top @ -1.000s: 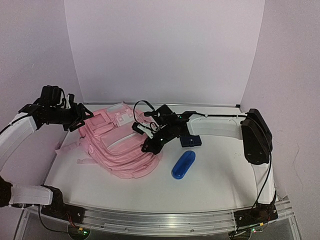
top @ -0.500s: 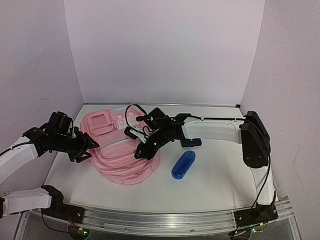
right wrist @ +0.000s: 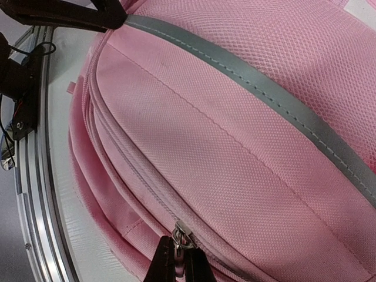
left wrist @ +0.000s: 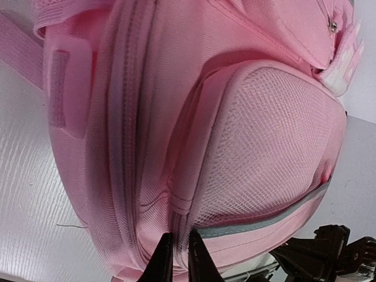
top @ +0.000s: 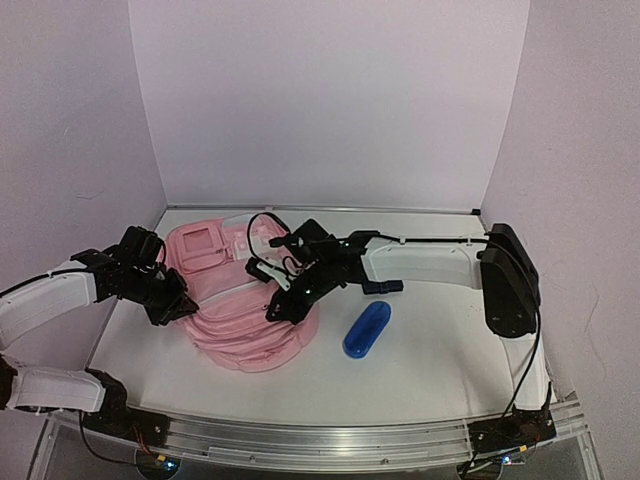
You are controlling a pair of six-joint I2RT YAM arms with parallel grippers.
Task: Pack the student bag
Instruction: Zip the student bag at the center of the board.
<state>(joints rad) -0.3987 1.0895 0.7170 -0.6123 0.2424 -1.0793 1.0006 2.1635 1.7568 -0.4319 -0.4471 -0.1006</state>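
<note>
Student bag (top: 235, 310): from above, lies front up on the desk (top: 430, 370), left of centre; long axis slants from far left to near right.
Blue case (top: 367, 329): near the bag's right side, not touching.
Dark blue thing (top: 385, 287): partly hidden by the right arm.
Left jaws: wrist view, narrow, nipping the bag's side seam.
Right jaws: wrist view, closed on a zip pull (right wrist: 181, 239).

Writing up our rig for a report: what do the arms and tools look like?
The left arm and right arm have white link covers and black joints. A black cable loops by the right wrist. The left tool and right tool are black with slim fingers.
</note>
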